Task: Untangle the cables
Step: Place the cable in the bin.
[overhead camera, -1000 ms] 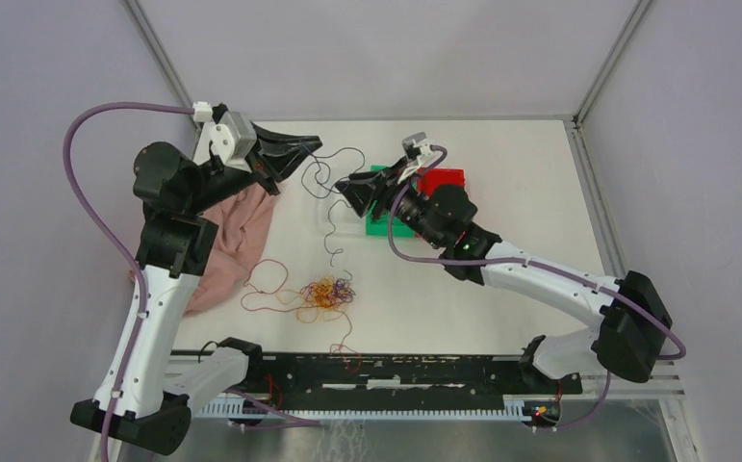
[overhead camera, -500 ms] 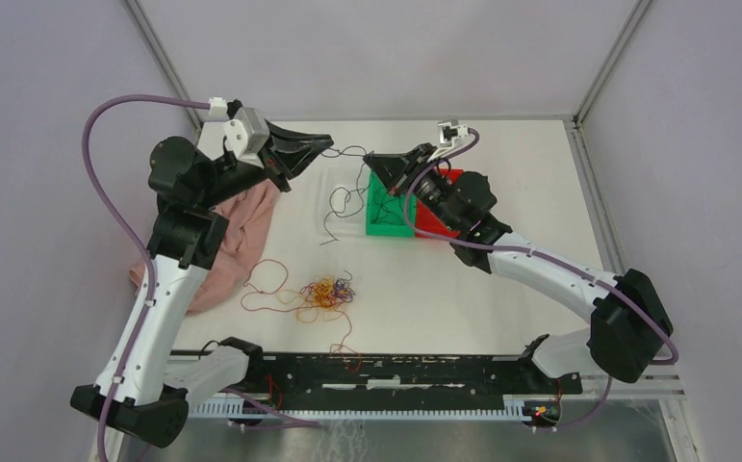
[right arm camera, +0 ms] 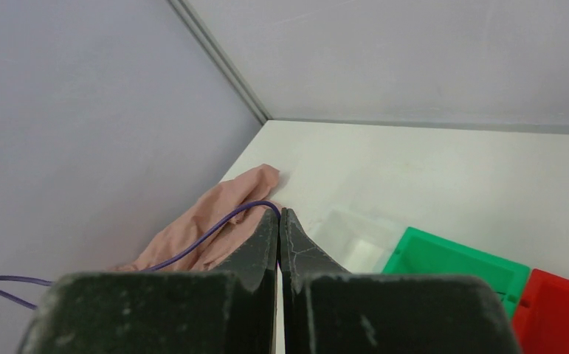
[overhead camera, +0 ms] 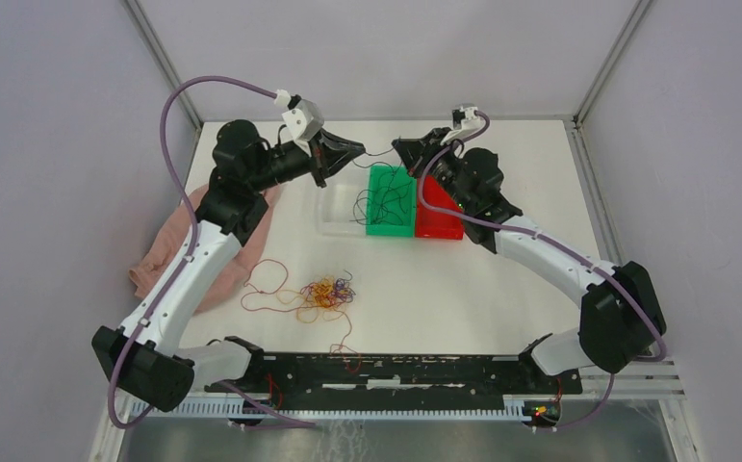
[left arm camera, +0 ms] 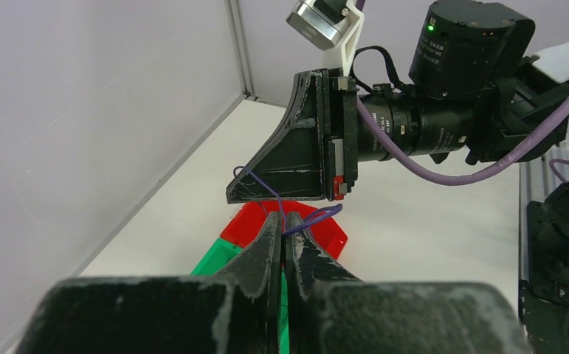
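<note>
Both clenched on one purple cable [overhead camera: 378,154]: left hand [overhead camera: 360,152], right hand [overhead camera: 396,147], upper centre. It runs left-right between them, slack over the green bin [overhead camera: 374,229]. Remaining tangle [overhead camera: 326,291] lower centre of desk [overhead camera: 501,289].

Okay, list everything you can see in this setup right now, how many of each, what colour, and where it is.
dark purple cable: one, dark purple, pinched between both hands in the air, slack drooping over the green bin
tangled cables: a knot too dense to count, red, orange and purple, near middle of the table
cloth: one, pink, left edge, partly under the left arm
green bin: one, green, far middle
red bin: one, red, against the green bin's right side
clear bin: one, see-through, against the green bin's left side
table: one, white
left hand: one, black, shut on the dark purple cable
right hand: one, black, shut on the same cable
</note>
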`<state>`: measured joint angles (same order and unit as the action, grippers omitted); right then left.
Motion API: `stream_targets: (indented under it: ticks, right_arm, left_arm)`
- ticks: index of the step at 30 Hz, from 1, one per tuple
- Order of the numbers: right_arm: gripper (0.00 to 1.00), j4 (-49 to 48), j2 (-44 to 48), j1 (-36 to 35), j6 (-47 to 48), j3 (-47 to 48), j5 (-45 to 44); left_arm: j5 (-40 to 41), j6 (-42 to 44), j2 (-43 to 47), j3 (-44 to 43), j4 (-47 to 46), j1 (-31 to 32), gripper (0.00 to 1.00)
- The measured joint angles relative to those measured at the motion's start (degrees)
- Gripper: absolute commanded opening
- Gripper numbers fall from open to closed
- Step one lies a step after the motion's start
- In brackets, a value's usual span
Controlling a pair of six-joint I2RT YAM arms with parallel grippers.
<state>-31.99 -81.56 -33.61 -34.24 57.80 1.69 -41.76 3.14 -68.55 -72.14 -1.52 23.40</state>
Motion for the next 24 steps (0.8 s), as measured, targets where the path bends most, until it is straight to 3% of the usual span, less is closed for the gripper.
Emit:
stream_targets:
  ticks: [9, 24]
  right_arm:
    - [0.01, 7.5, -2.4, 3.6, 5.3, 5.0, 0.1]
    - [0.01, 7.4, -5.5, 6.8, 4.5, 8.0, 3.1]
  left_arm:
    - [1.1, 1.0, -4.6, 0.0, -0.9, 0.0, 0.03]
    - [1.2, 1.6, -5.4, 0.0, -1.7, 0.2, 0.03]
